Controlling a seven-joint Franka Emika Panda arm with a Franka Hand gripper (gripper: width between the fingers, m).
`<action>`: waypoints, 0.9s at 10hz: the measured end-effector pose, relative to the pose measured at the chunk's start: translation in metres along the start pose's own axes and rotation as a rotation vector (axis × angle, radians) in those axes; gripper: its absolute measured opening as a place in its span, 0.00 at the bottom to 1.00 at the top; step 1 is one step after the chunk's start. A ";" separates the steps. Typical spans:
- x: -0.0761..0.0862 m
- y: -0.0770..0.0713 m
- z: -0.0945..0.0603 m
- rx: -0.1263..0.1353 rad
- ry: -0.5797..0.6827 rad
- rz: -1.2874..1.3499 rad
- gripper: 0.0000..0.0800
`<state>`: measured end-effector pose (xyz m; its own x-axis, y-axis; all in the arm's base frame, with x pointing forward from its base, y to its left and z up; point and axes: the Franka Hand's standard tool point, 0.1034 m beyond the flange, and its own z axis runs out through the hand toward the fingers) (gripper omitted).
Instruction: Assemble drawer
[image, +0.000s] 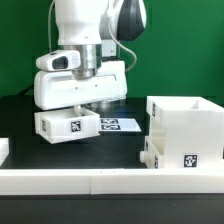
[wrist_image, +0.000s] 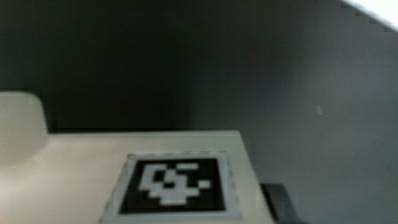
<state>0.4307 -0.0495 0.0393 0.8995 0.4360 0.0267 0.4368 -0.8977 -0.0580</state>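
A small white open-top tray (image: 68, 124) with a square marker tag on its front sits at the exterior view's left. My gripper (image: 86, 104) comes straight down onto its top edge and appears shut on its wall. In the wrist view the tray's tagged white face (wrist_image: 175, 184) fills the lower part, blurred and very close. One dark fingertip (wrist_image: 279, 203) presses against its side; the other is hidden. The tall white shell (image: 186, 128) stands at the exterior view's right, with a tagged tray front (image: 184, 158) low in it.
The marker board (image: 118, 124) lies flat on the black table between tray and shell. A long low white rail (image: 100, 180) runs across the front. A pale blurred shape (wrist_image: 18, 128) shows at the wrist view's edge.
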 end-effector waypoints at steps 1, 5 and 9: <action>0.012 -0.002 -0.004 -0.007 0.013 -0.001 0.05; 0.010 -0.004 -0.001 -0.007 0.003 -0.248 0.05; 0.024 0.005 -0.008 -0.017 -0.023 -0.660 0.05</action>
<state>0.4545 -0.0440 0.0482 0.4428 0.8961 0.0294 0.8966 -0.4423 -0.0208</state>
